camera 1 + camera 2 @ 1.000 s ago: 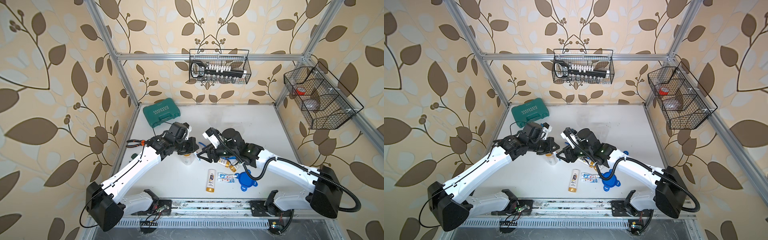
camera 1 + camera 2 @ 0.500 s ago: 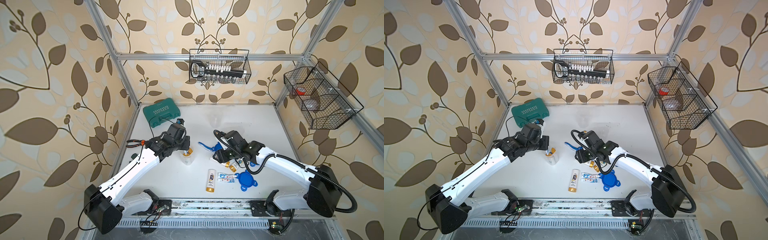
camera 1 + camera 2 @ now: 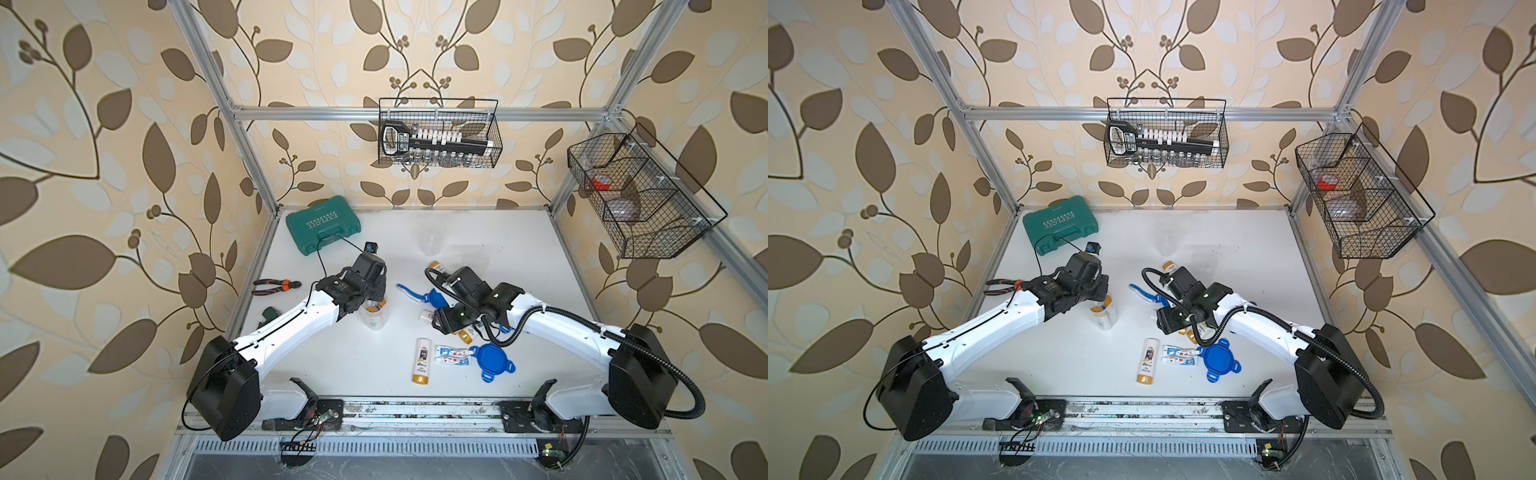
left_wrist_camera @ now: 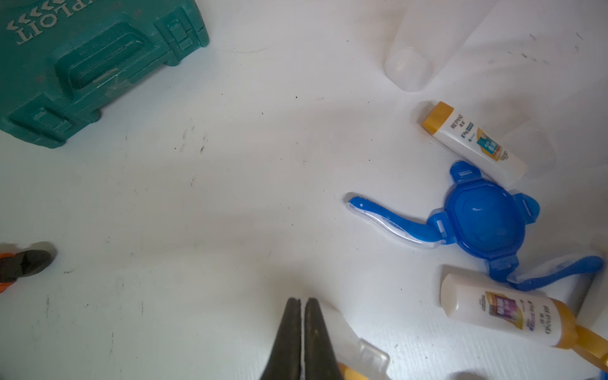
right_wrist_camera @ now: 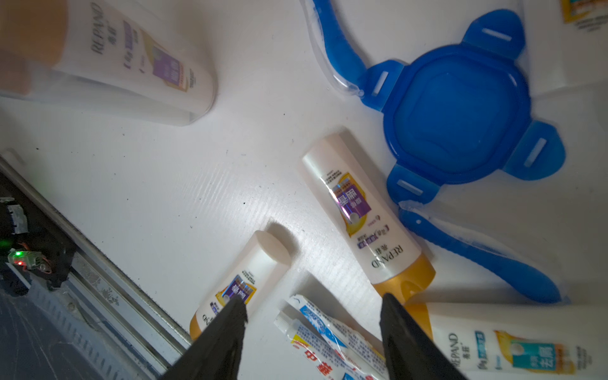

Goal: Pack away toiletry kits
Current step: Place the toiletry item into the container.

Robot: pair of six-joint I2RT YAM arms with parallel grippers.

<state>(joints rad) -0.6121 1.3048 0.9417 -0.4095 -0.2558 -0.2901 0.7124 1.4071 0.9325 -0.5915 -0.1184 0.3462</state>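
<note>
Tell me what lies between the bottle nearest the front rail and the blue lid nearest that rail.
Two toothpaste tubes lie side by side between that bottle and that blue lid; both top views show it.

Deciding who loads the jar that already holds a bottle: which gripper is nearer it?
Left. The left gripper sits shut close beside the jar; the right gripper hangs open by the toothpaste tubes, farther off.
</note>
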